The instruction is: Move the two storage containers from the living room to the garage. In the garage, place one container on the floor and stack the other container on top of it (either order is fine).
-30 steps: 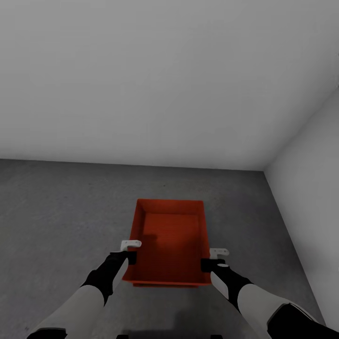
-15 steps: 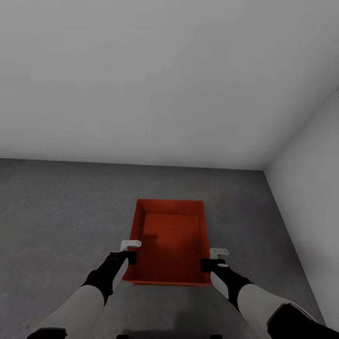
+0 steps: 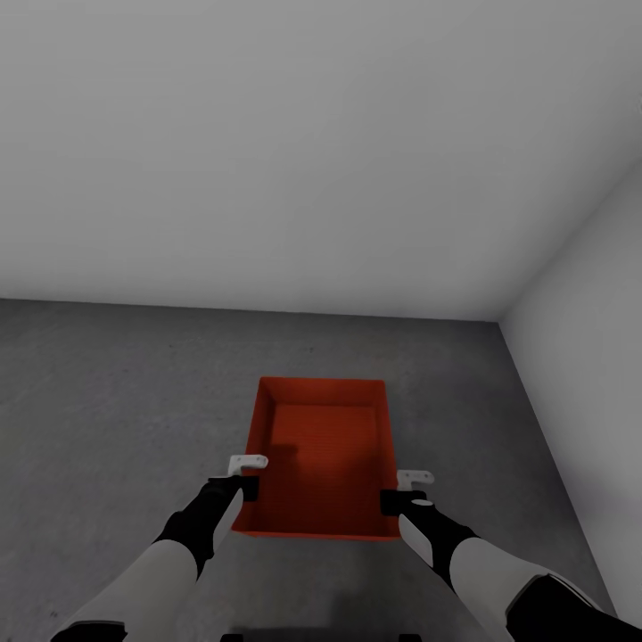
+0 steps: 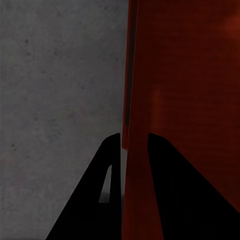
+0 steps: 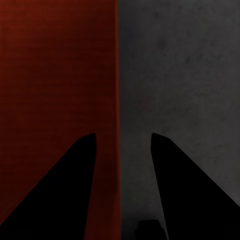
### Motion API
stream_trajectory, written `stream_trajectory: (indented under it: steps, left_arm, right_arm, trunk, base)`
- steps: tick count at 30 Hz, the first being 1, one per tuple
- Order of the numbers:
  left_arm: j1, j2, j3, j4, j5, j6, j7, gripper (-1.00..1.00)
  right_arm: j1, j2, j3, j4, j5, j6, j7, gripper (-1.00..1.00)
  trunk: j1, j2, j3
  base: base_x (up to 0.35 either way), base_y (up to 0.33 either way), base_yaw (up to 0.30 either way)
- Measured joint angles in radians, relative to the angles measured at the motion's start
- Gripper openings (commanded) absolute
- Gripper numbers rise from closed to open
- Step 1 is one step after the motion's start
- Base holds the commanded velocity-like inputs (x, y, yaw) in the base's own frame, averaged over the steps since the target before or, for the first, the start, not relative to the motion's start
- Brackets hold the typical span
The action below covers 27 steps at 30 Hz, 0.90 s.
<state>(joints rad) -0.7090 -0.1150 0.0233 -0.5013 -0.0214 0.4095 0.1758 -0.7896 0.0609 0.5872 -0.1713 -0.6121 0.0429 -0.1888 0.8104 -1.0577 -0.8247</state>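
An orange-red storage container (image 3: 321, 455) is open side up above a second one on the garage's grey concrete floor (image 3: 116, 401). My left gripper (image 3: 248, 477) is at the near end of its left wall. In the left wrist view, that gripper (image 4: 134, 137) has its jaws drawn close on either side of the container wall (image 4: 185, 75). My right gripper (image 3: 403, 490) is at the near end of the right wall. In the right wrist view, this gripper (image 5: 123, 135) is spread wide, straddling the wall edge of the container (image 5: 55, 75) without touching it.
A plain white wall (image 3: 267, 134) rises beyond the bin. A second white wall (image 3: 588, 339) closes the right side, forming a corner at the back right. Bare concrete spreads to the left.
The strip of orange rim that showed under the container's near edge has gone, as the container has settled slightly lower. Neither arm has moved.
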Motion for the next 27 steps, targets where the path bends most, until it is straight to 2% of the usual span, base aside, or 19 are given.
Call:
stream_trajectory:
  steps: [19, 27]
  left_arm:
    - [0.000, 0.000, 0.000, 0.000, 0.000, 0.000, 0.000, -1.00]
    - [0.000, 0.000, 0.001, 0.000, -0.001, 0.000, -0.001, -1.00]
  right_arm:
    - [0.000, 0.000, 0.000, 0.000, 0.000, 0.000, 0.000, -1.00]
    - [0.000, 0.000, 0.000, 0.000, 0.000, 0.000, 0.000, -1.00]
  trunk:
    - [0.000, 0.000, 0.000]
    - [0.031, -0.056, -0.025]
  base:
    - [0.000, 0.000, 0.000]
    - [0.000, 0.000, 0.000]
